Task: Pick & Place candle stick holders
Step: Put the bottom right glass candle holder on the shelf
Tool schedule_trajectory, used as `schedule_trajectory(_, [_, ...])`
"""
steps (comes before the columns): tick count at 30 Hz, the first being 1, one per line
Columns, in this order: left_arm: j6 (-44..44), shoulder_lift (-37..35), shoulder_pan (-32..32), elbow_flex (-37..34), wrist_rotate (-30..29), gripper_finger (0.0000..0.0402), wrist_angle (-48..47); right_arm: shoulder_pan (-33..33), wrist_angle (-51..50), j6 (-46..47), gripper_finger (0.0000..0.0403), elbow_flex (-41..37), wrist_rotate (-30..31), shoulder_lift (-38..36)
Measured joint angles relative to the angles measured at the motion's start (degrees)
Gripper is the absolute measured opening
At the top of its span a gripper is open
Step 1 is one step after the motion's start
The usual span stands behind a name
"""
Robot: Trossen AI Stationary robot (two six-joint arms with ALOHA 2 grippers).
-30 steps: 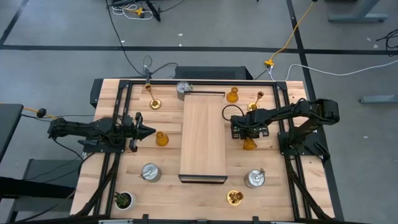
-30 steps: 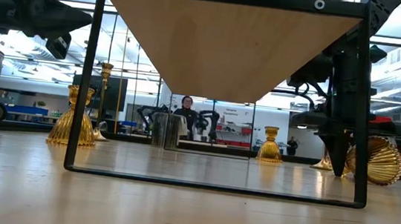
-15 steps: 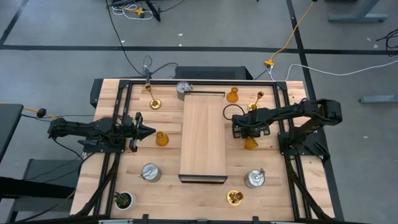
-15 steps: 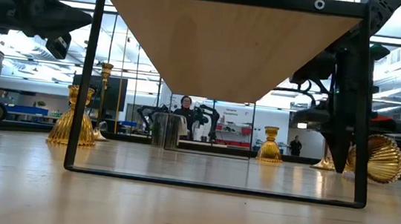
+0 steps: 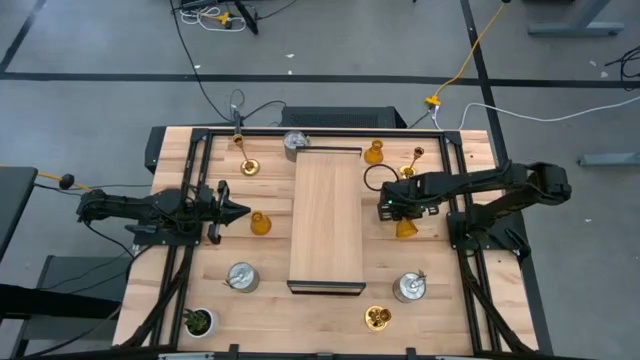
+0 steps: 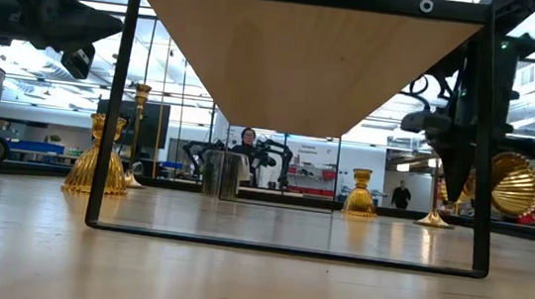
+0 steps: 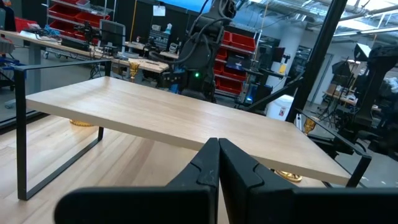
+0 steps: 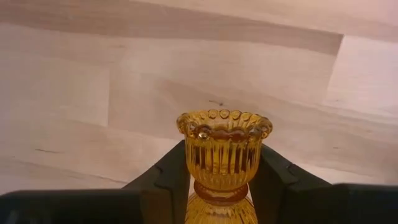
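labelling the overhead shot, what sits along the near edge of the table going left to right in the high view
small green potted plant → silver holder → gold holder → silver holder

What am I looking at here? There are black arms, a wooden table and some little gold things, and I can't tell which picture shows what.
These are two robot arms at a wooden table, each ending in a two-finger gripper. One picture looks straight down, one looks level across the tabletop, and two come from cameras on the wrists. A low wooden shelf stands mid-table, with candle stick holders around it in gold, amber and silver, plus a tiny potted plant. The right gripper holds an amber holder by its neck, lifted off the table and lying on its side. The left gripper waits shut beside another amber holder.
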Motion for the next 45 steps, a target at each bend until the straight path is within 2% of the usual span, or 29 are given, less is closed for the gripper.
schedule_trajectory(9, [0.0,-0.01,-0.02,0.0,0.0,0.001,0.0,0.02,-0.69,-0.43,0.0124,1.23,5.36,-5.45])
schedule_trajectory(28, [0.01,0.01,-0.01,0.0,0.0,0.001,0.0,-1.23,-0.92,-16.39,0.0124,18.98,20.43,-7.99])
schedule_trajectory(35, [0.01,-0.01,-0.02,0.02,0.0,0.001,0.0,-1.23,3.65,-26.96,0.0124,24.57,23.91,-7.98])
schedule_trajectory(45, [0.0,0.0,0.0,0.01,0.0,0.001,0.0,-0.5,17.49,-49.48,0.0126,28.61,23.24,-6.04])
